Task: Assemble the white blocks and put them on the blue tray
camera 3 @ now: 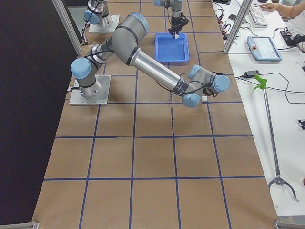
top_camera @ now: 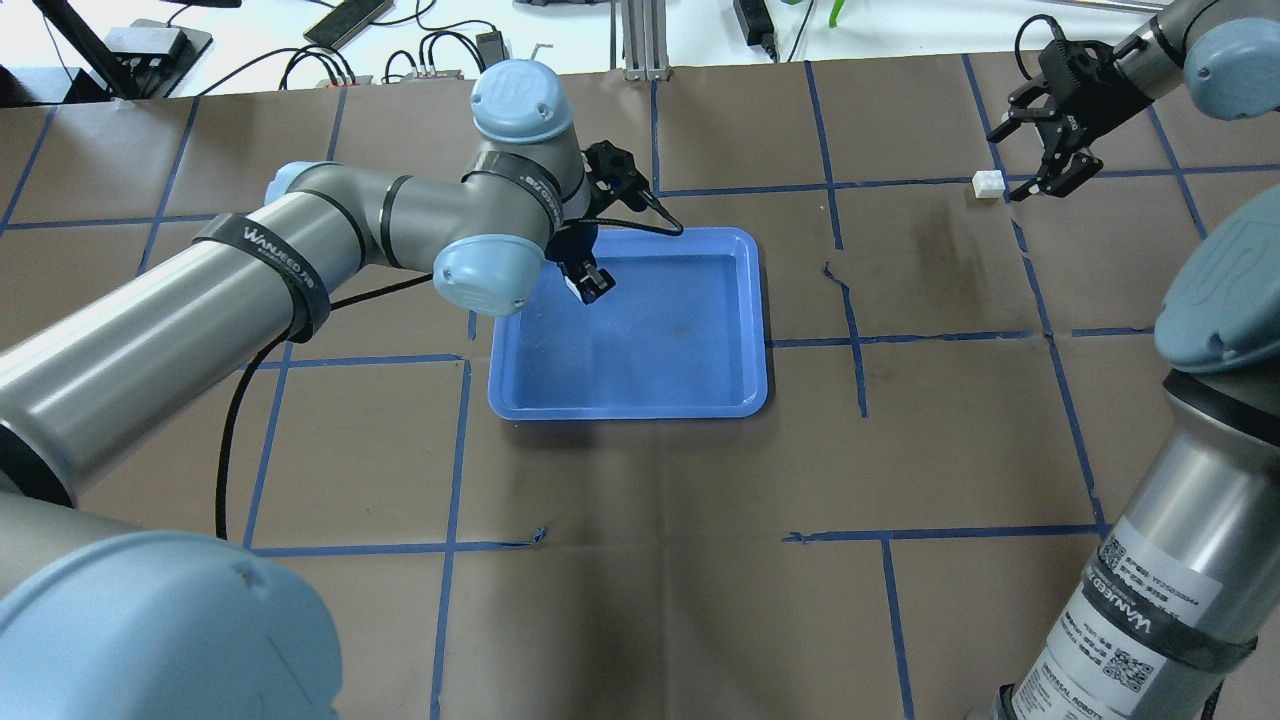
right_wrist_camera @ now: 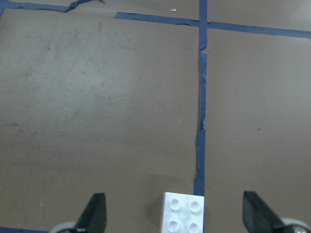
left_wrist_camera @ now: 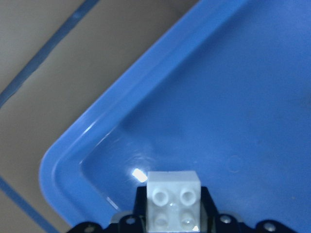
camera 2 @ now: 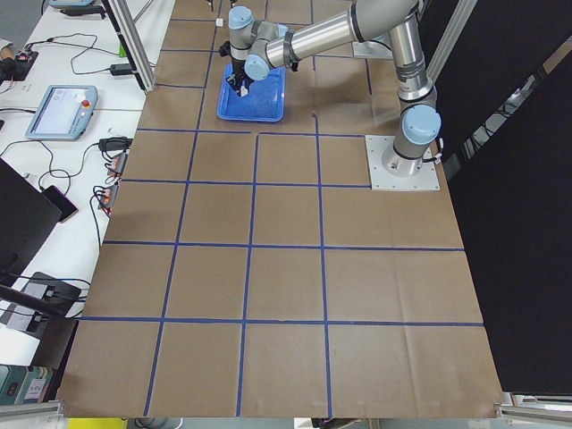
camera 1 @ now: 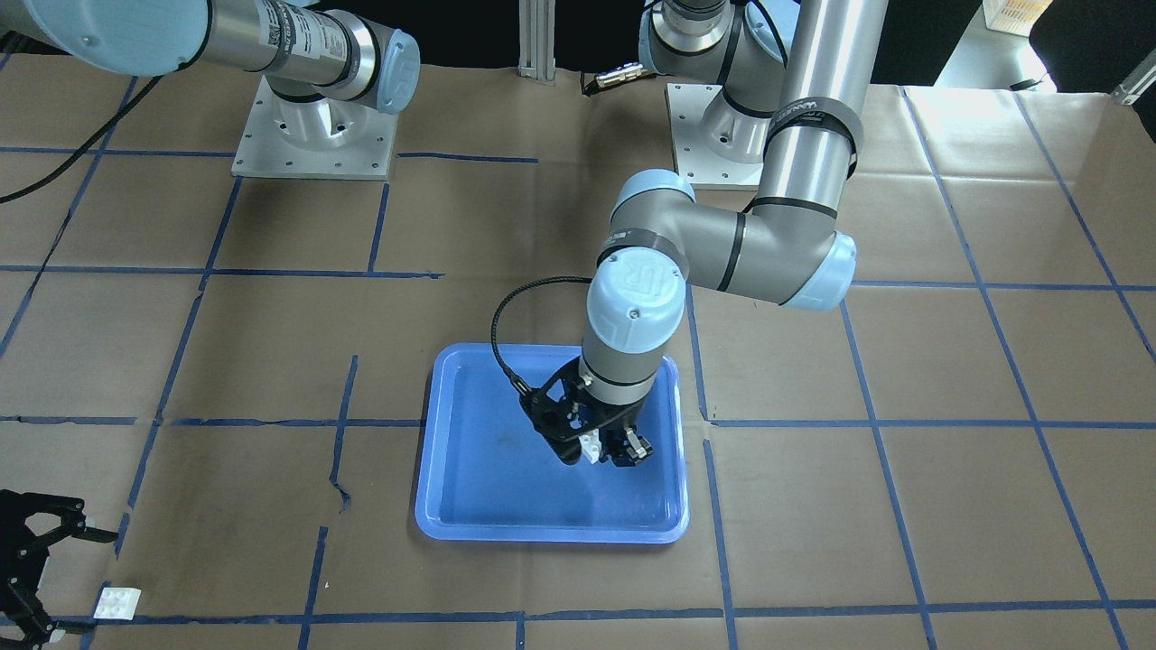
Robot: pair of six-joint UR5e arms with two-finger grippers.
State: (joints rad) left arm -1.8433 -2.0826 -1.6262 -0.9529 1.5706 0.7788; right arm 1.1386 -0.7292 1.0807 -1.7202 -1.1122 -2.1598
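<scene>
Two white blocks, one blue tray, two grippers.
The left gripper clamps one block above the tray's corner; the right gripper is spread wide, the second block on the table just beside it.

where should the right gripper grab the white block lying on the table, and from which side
Grip the white block by two opposite flat side walls, coming straight down from above. It lies flat on the brown paper, studs up, with nothing against its sides. The smooth upright walls therefore give parallel faces, while the studded top gives no hold. The right gripper is open near it, jaws wider than the block.
</scene>
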